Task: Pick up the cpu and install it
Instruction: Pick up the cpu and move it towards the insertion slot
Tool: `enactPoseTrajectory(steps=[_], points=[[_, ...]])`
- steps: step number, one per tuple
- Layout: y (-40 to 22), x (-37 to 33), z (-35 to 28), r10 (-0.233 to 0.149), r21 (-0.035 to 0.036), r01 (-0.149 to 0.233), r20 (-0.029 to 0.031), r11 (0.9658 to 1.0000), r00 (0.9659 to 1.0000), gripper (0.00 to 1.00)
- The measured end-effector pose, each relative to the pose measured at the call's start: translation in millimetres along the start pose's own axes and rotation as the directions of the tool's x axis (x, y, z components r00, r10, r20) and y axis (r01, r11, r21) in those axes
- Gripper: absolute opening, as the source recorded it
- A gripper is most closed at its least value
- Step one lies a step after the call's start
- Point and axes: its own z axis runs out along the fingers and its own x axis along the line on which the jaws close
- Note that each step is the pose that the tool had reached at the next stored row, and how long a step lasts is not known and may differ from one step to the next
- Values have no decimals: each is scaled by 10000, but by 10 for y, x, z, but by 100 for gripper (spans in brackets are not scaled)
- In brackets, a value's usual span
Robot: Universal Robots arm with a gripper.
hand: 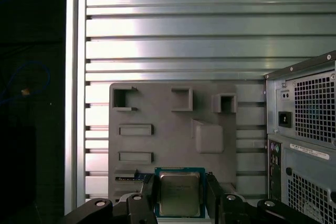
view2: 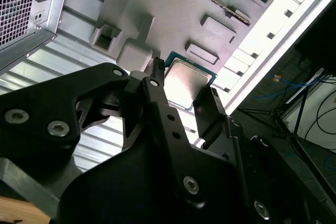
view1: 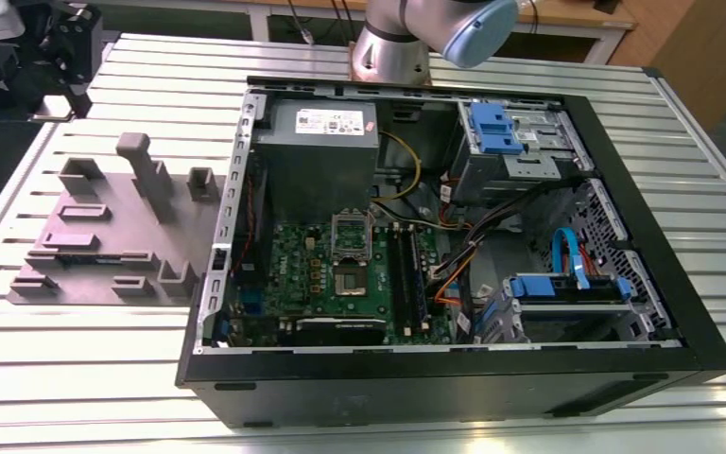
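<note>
The cpu (hand: 179, 193) is a small square chip with a silvery top and a thin green rim. It sits between the two black fingers of my gripper (hand: 180, 180), which is shut on its opposite edges. In the second wrist view the cpu (view2: 188, 85) hangs in the gripper (view2: 184, 80) above the grey holder block (view2: 173, 9). In the exterior view the gripper (view1: 60, 99) is over the table's far corner on that view's left, away from the open case (view1: 464, 378). The motherboard's socket (view1: 351, 276) lies bare, its silver frame (view1: 352, 230) swung open.
The grey holder block (view1: 98, 236) with upright posts and slots stands beside the case on the exterior view's left. The case's rear panel (hand: 307, 129) rises close by. Inside the case are the power supply (view1: 319, 142), cables and blue drive bays (view1: 495, 128). The arm's base (view1: 395, 47) stands behind.
</note>
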Motion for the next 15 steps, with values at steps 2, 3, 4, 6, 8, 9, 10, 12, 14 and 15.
enactPoseTrajectory(steps=[2,3,4,6,8,9,10,12,14,15], points=[[0,0,0,0,0,0,0,10000,10000,47],[0,-1,0,0,1,0,0,10000,10000,47],[0,-1,0,0,0,0,0,10000,10000,47],[0,-13,-1,-3,1,3,-1,10000,10000,47],[1,-34,-1,0,0,0,0,10000,10000,47],[1,-48,-1,0,0,0,0,10000,10000,47],[2,-63,-2,0,0,0,0,10000,10000,47],[2,-95,-2,-1,0,1,0,10000,10000,47],[3,-124,-2,-1,0,1,1,10000,10000,47],[3,-135,-2,0,-1,0,1,10000,10000,47]])
